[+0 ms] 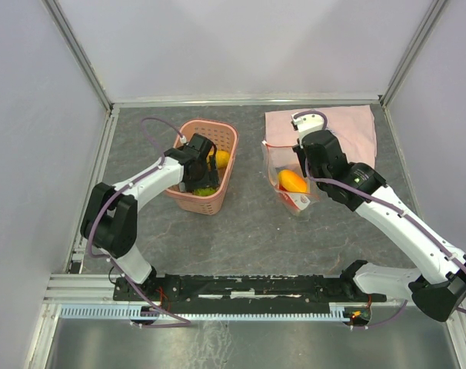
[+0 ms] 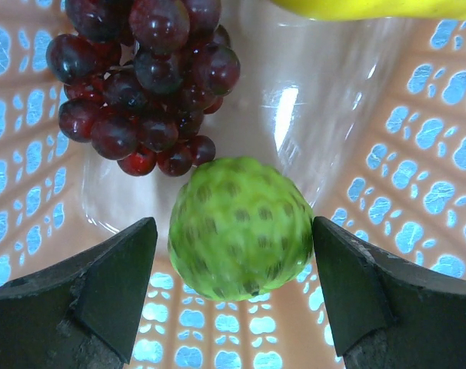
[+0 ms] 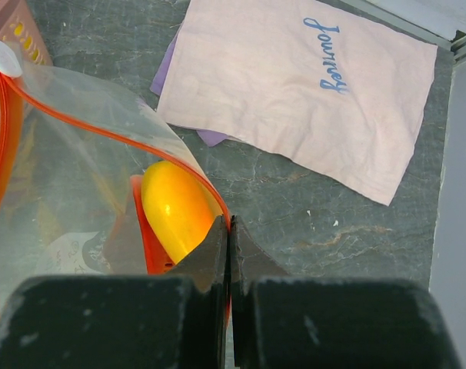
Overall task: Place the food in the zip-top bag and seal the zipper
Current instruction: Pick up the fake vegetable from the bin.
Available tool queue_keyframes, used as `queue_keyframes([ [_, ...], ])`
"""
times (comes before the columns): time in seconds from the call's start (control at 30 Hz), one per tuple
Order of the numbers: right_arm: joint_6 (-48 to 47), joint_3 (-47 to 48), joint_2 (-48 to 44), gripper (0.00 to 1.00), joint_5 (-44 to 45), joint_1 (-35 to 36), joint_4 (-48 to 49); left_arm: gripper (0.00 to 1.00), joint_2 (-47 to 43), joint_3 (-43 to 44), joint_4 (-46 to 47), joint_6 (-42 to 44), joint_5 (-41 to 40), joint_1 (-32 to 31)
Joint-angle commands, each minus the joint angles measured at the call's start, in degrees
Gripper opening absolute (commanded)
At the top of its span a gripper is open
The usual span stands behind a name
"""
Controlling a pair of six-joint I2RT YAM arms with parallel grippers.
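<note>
A bumpy green fruit (image 2: 239,229) sits low in the middle of a pink perforated basket (image 2: 425,161). The left gripper (image 2: 233,257) straddles it, its two dark fingers (image 2: 102,300) spread wide, one on each side of the fruit. A thin gap shows on one side, while the other finger looks to be just at the fruit's skin. Dark purple grapes (image 2: 141,84) lie just beyond the green fruit, touching its far edge. A yellow fruit (image 2: 371,8) peeks in farther off, well apart from it.
</note>
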Motion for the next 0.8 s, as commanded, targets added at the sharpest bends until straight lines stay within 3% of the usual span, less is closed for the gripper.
queue_keyframes([
  [0.0,0.0,2.1,-0.3,0.02,-0.3,-0.2,2.2,0.88,-1.5,-0.5,0.1,-0.1,-1.4,-0.3],
  [0.77,0.2,2.3,-1.0,0.02,0.3,-0.2,1.6,0.87,0.1,-4.3,3.4,-0.1,1.7,-0.7],
])
